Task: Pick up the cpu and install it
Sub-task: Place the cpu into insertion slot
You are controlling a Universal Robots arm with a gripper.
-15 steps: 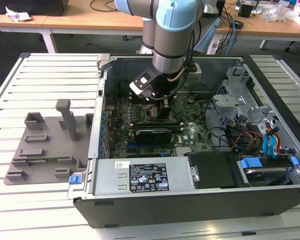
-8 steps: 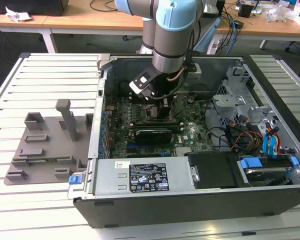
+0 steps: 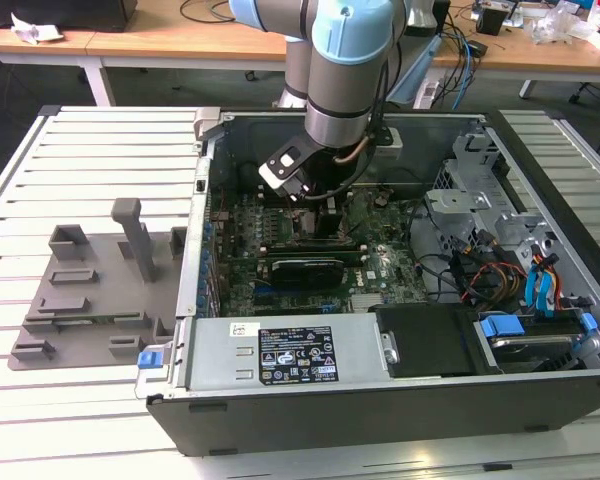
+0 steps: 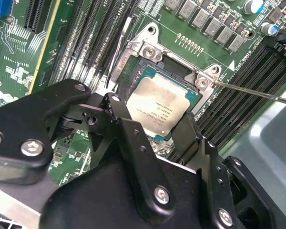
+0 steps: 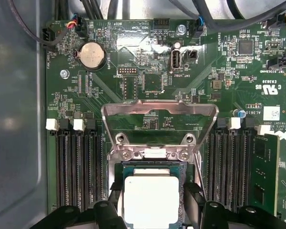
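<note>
The gripper (image 4: pixel 155 121) is closed to the width of the cpu (image 4: pixel 162 107), with one black finger (image 4: pixel 128 131) against one edge of the chip and the other against the opposite edge, so the chip is held between them. In the first wrist view the gripper (image 5: pixel 154 191) holds the cpu (image 5: pixel 151 200) with its silvery top up, level and squarely over the socket (image 4: pixel 150 50). Whether the chip is fully seated cannot be told. The socket's metal load plate (image 5: pixel 157 109) stands swung open just beyond the chip, and a thin lever rod (image 4: pixel 248 90) sticks out from one socket corner. Rows of dark memory slots (image 5: pixel 76 167) run along both sides of the socket on the green motherboard (image 5: pixel 148 62), which also carries a round coin cell (image 5: pixel 91 54) farther off. In the exterior view the gripper (image 3: pixel 315 205) hangs from the blue-and-grey arm (image 3: pixel 345 60), reaching down into the far part of the open computer case (image 3: pixel 400 400). To the exterior view's left of the case, a grey fixture tray (image 3: pixel 80 290) lies on the slatted table (image 3: pixel 80 150).
</note>
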